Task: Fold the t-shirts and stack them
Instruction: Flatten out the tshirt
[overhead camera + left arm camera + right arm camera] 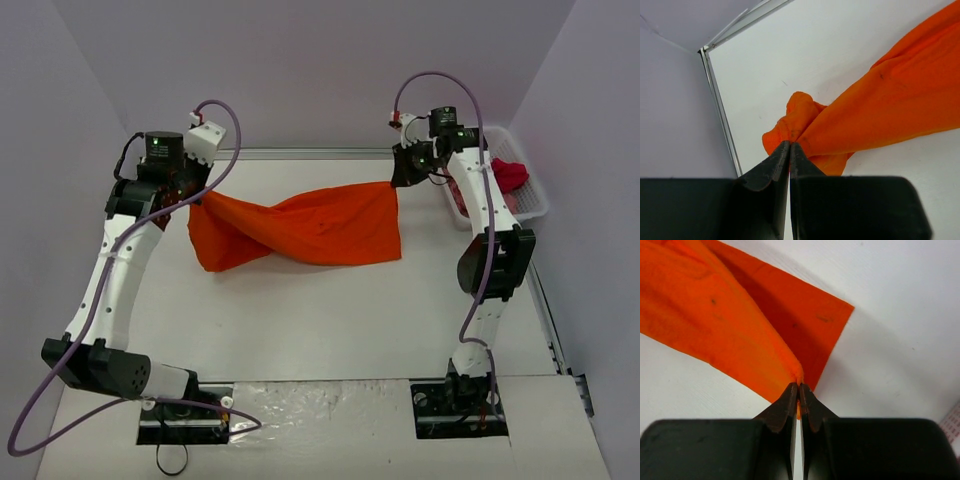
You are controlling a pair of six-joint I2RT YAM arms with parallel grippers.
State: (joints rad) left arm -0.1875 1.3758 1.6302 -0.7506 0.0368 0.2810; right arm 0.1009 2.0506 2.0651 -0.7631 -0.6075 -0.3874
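Observation:
A bright orange t-shirt point(300, 228) hangs stretched between both grippers above the white table, sagging and twisted in the middle. My left gripper point(200, 197) is shut on its left end, where the cloth bunches at the fingertips point(790, 144). My right gripper point(398, 183) is shut on the shirt's upper right corner, and the orange t-shirt point(740, 325) fans out from the pinch at the gripper point(799, 386). A crimson red t-shirt point(510, 173) and a dusty pink one point(462, 195) lie in the basket at the right.
A white lattice basket point(535, 195) stands at the table's far right edge, just behind the right arm. Grey walls enclose the table on three sides, with a metal rail point(720, 110) along the left and back edges.

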